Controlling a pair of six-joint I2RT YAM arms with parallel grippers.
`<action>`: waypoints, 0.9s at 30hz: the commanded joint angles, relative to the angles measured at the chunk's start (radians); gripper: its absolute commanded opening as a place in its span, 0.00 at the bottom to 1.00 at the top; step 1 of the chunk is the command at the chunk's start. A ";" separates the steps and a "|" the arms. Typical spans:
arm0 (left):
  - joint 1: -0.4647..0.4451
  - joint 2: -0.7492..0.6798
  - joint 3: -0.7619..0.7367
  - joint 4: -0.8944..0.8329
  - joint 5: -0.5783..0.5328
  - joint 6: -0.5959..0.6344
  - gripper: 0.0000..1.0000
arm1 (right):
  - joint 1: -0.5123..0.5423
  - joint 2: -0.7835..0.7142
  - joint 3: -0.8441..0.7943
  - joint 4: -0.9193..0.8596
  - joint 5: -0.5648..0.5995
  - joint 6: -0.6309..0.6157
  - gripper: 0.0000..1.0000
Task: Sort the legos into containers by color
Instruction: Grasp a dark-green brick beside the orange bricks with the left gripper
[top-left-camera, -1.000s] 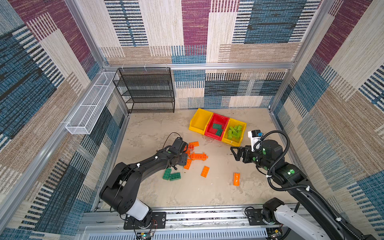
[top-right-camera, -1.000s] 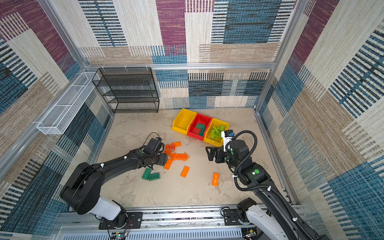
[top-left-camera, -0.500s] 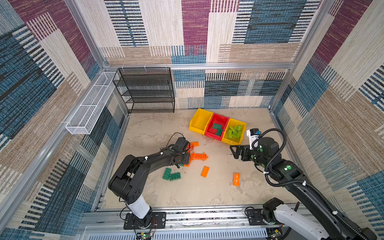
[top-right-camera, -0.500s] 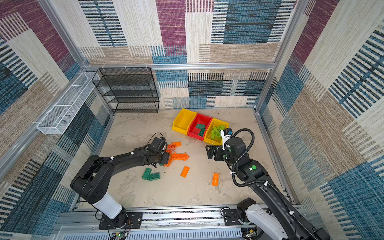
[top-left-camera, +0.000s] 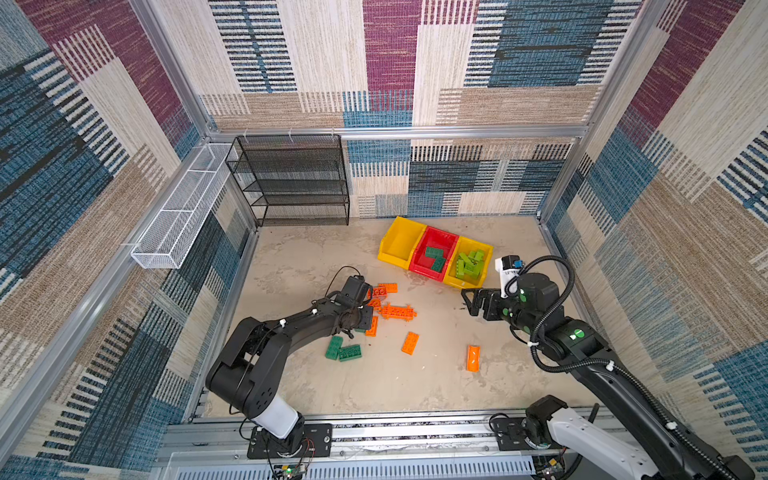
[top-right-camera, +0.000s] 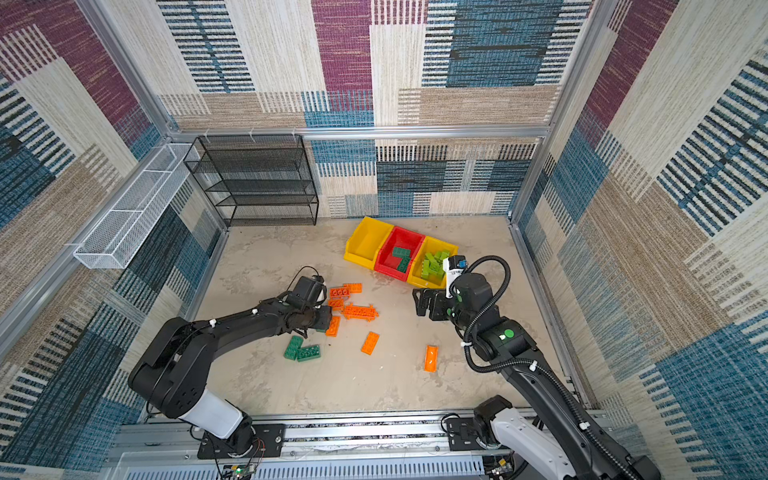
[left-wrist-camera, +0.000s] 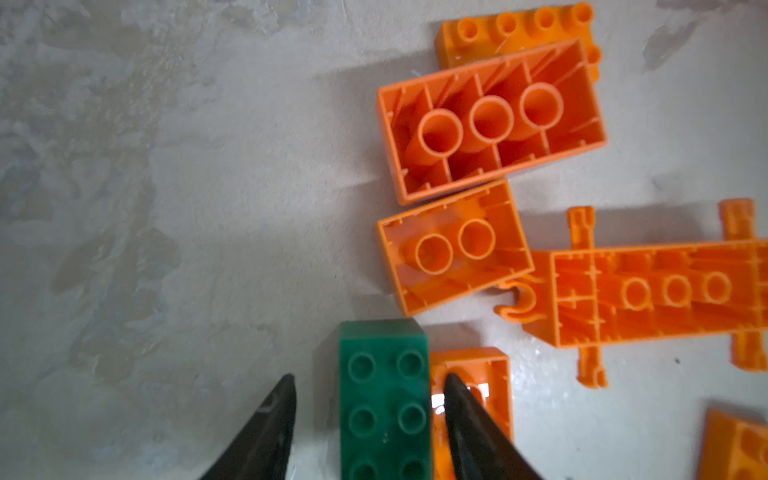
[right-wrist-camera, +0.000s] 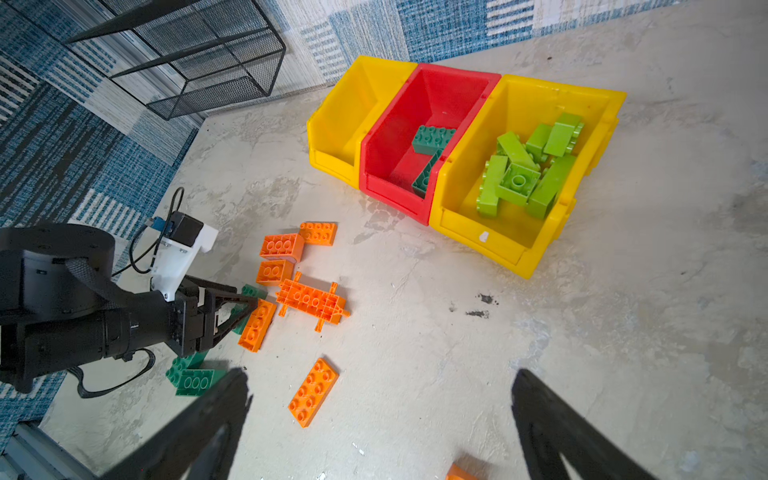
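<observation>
Two black robot arms reach over a pale worktop (top-left-camera: 374, 386) scattered with toy bricks. Three joined bins stand in a row toward the back. The left yellow bin (top-left-camera: 399, 245) shows only its bare floor. The red bin (top-left-camera: 432, 243) in the middle holds two dark green bricks (top-left-camera: 434, 251). The right yellow bin (top-left-camera: 458, 283) holds a heap of lime green bricks (right-wrist-camera: 519, 183), about six; they overlap, so the exact count is unclear.

Ten bricks lie loose on the worktop: seven orange and three dark green. Five pieces form an orange cluster (top-left-camera: 387, 287) in front of the bins, among them a long orange plate (left-wrist-camera: 644, 291) lying underside up. One flat orange plate (top-left-camera: 410, 343) lies alone nearer the front. One lone orange brick (top-left-camera: 473, 357) lies well apart, toward the right arm. A dark green pair (top-left-camera: 334, 347) lies side by side, touching, near the left arm.

The third dark green brick (left-wrist-camera: 384, 415) sits studs up on the worktop, just beside an orange brick (left-wrist-camera: 478, 365) of the cluster. The left hand (left-wrist-camera: 368, 380) is lowered over it, partly open, with a finger on each side. A gap shows between one finger (left-wrist-camera: 270, 424) and the brick, so it is not gripped. The right hand (top-left-camera: 468, 303) hovers above the worktop in front of the right yellow bin, fingers spread wide, holding nothing.

One black mesh rack (top-left-camera: 291, 178) and one white wire basket (top-left-camera: 183, 216) sit at the back left.
</observation>
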 joint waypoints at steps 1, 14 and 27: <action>0.000 -0.036 -0.025 0.006 0.015 -0.003 0.62 | 0.002 -0.010 0.010 -0.009 0.013 0.010 1.00; 0.050 -0.009 -0.037 0.022 0.015 0.006 0.58 | 0.002 -0.039 0.025 -0.036 0.022 0.024 1.00; 0.081 0.034 -0.024 0.002 0.047 0.000 0.43 | 0.002 -0.013 0.038 -0.026 0.018 0.020 1.00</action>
